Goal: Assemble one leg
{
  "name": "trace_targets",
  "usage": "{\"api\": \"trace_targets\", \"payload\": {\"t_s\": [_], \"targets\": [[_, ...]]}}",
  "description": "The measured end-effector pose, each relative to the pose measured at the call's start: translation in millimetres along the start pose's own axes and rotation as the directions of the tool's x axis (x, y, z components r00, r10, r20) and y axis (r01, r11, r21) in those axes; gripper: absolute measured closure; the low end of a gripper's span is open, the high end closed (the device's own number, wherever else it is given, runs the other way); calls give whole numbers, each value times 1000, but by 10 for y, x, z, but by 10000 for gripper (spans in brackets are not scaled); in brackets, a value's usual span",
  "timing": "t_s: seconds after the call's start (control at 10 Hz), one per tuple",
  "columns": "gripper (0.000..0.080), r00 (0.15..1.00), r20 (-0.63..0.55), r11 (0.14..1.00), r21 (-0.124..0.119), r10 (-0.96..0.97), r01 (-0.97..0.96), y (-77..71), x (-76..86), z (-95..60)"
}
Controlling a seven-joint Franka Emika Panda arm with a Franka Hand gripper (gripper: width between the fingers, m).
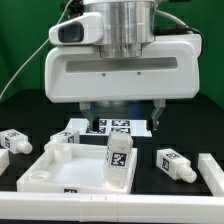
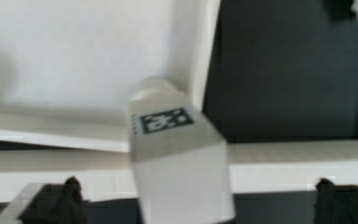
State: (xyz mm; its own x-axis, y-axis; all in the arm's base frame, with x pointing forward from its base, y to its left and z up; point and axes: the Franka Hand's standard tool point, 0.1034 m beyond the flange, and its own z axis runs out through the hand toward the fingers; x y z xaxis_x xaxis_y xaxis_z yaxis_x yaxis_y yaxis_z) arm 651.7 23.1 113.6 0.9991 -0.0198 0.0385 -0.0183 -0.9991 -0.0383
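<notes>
White plastic block-like leg stands up on its end at the corner of the big flat white square panel. The fingers are visible here.

In the wrist view, the leg runs long between the black fingertips. The gripper is wide open, touching nothing.

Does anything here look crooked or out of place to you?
One leg stands on the white panel and leans slightly rather than sitting straight. Three other legs lie on their sides on the black table. The gripper is open around the leaning one.
</notes>
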Motion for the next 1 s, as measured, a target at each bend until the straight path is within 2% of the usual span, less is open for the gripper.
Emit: {"api": "trace_targets", "payload": {"t_s": [0.5,0.7,0.9,1.0], "targets": [[151,999,-44,1000,-5,0,0,64,-18,192],[151,999,-42,1000,-5,-6,6,70,-18,210],[409,999,-43,1000,-4,-8,7,63,-13,205],[409,999,-44,1000,-4,-8,8,63,-9,201]]}}
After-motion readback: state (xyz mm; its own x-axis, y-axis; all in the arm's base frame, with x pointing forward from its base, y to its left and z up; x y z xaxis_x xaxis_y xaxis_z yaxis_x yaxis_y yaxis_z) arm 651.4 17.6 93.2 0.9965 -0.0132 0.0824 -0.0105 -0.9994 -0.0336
